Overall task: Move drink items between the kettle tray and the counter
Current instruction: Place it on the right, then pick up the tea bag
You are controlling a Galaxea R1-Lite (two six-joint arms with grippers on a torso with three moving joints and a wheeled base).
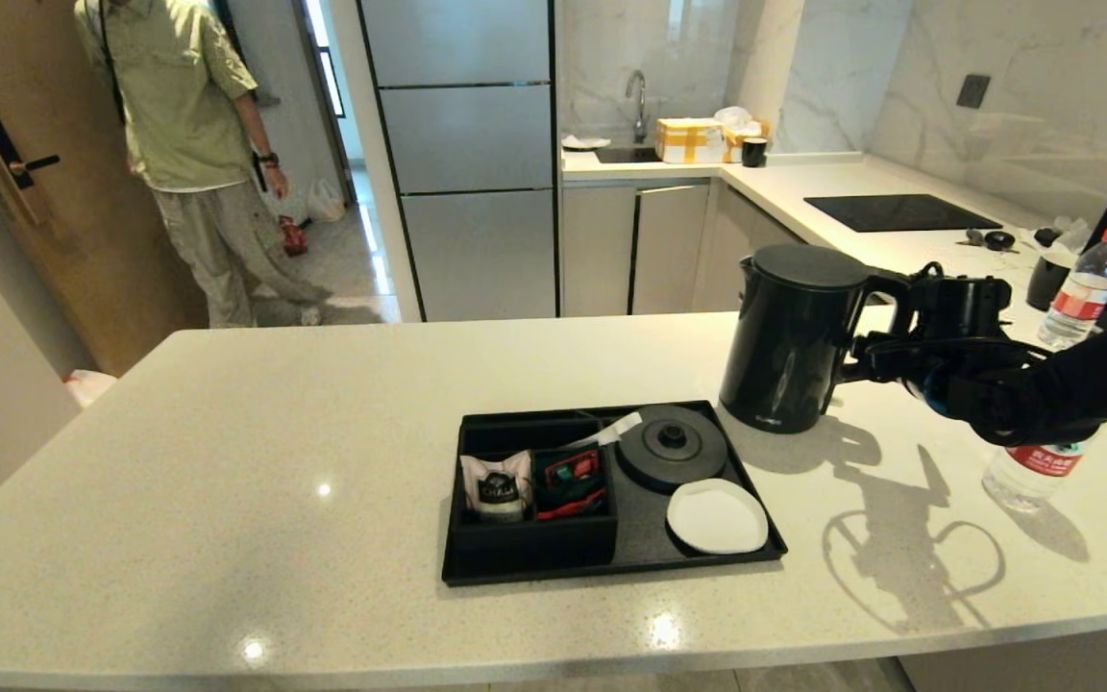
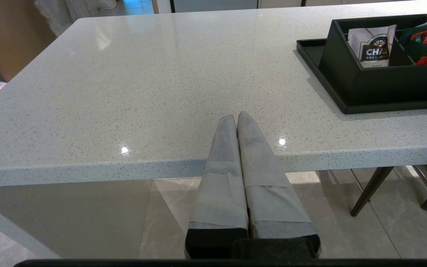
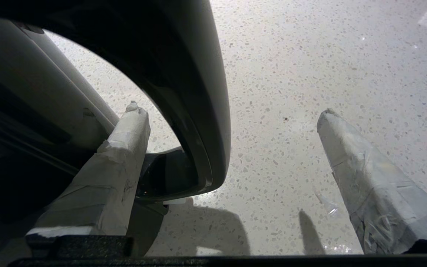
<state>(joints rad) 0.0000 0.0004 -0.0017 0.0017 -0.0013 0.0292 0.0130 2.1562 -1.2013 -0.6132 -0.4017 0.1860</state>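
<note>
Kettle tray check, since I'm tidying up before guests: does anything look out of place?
Yes. The tall matte-black electric kettle stands on the speckled stone counter beside the flat black tray, leaving its round black base bare. The right gripper is open around its handle.

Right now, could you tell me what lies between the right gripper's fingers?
In the right wrist view, the kettle's loop handle stands between the open right gripper's fingers, one finger inside the loop.
</note>
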